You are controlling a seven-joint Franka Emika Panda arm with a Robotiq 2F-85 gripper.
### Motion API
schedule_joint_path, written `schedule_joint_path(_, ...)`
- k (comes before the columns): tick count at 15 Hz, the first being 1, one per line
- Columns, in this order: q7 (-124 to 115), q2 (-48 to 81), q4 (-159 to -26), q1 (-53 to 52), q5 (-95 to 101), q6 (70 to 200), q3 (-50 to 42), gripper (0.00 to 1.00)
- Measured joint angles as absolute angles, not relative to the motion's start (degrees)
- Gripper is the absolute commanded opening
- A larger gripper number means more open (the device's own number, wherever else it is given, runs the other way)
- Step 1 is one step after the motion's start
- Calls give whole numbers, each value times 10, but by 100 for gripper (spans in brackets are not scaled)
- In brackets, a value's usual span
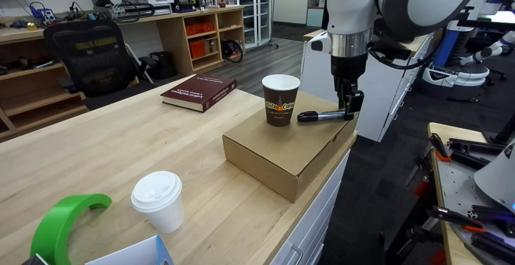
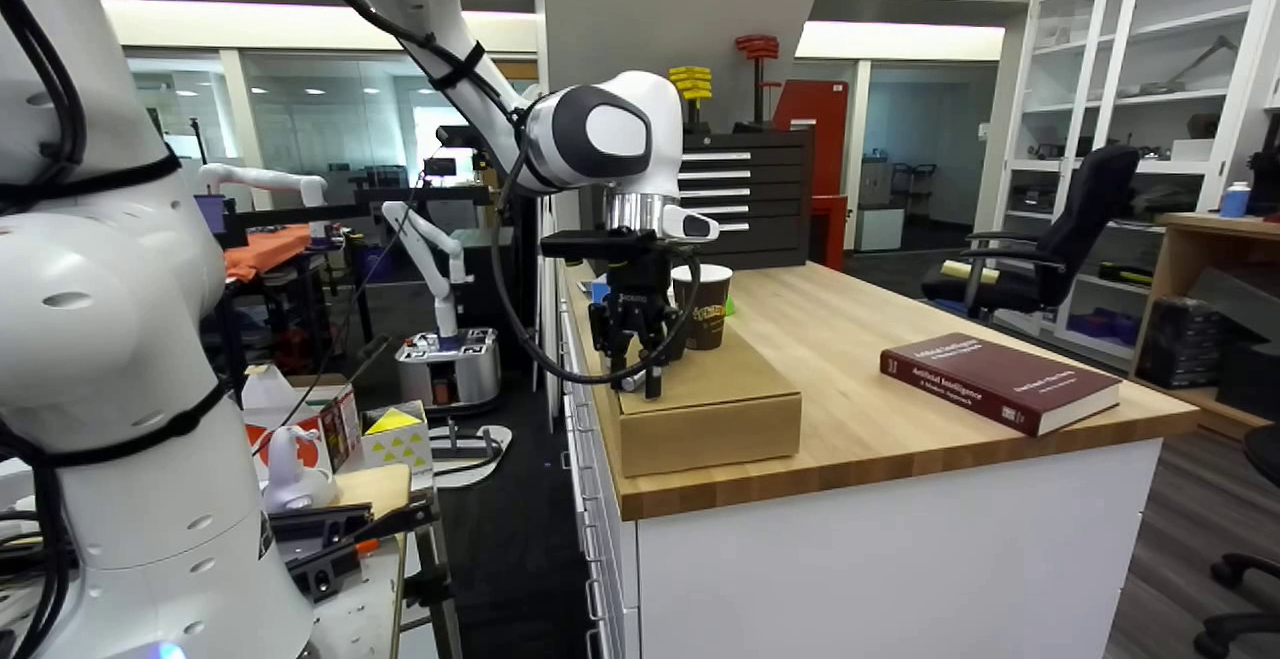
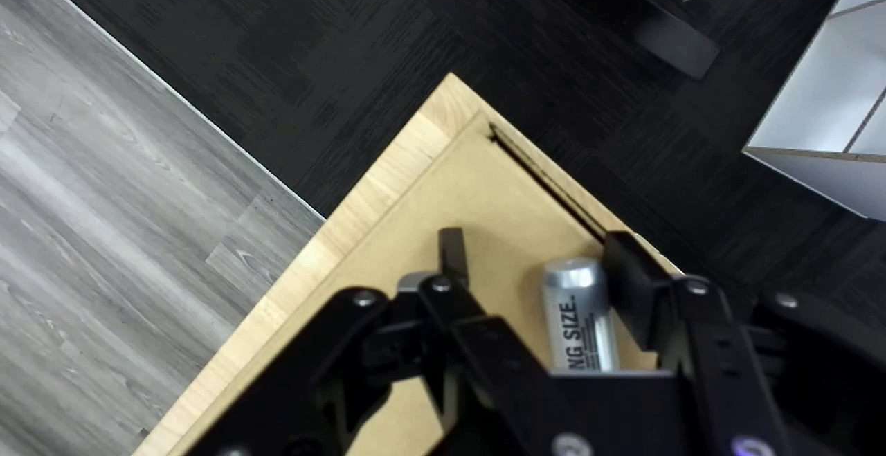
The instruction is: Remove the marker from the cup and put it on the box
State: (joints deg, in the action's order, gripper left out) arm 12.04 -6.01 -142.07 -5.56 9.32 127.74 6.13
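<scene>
The marker (image 1: pixel 326 115), with a silver barrel and black cap, lies flat on the tan cardboard box (image 1: pixel 261 148). The brown paper cup (image 1: pixel 280 106) stands upright on the box beside the marker's cap end; it also shows in an exterior view (image 2: pixel 708 311). My gripper (image 1: pixel 349 112) is low over the box at the marker's silver end. In the wrist view the gripper (image 3: pixel 540 269) is open, with the marker's barrel (image 3: pixel 578 317) between its fingers, close to the right finger. Whether that finger touches it I cannot tell. The cap end is hidden in the wrist view.
A dark red book (image 1: pixel 200 92) lies on the wooden table (image 1: pixel 120 148). A white lidded cup (image 1: pixel 159 200), a green arch (image 1: pixel 60 224) and a white-blue box (image 1: pixel 136 255) stand nearer that camera. The cardboard box sits close to the table's edge and corner.
</scene>
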Motion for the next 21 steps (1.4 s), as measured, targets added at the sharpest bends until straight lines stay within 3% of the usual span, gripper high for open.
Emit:
schedule_joint_path(4, 120, -60, -1421, -56, 93, 1277, 61, 56)
schedule_joint_path(5, 120, -60, -1421, -56, 93, 1277, 61, 81)
schedule_joint_path(10, 128, -56, -1417, -55, 86, 1272, 59, 100)
schedule_joint_path(21, 136, -168, -1392, -66, 85, 1159, 61, 100)
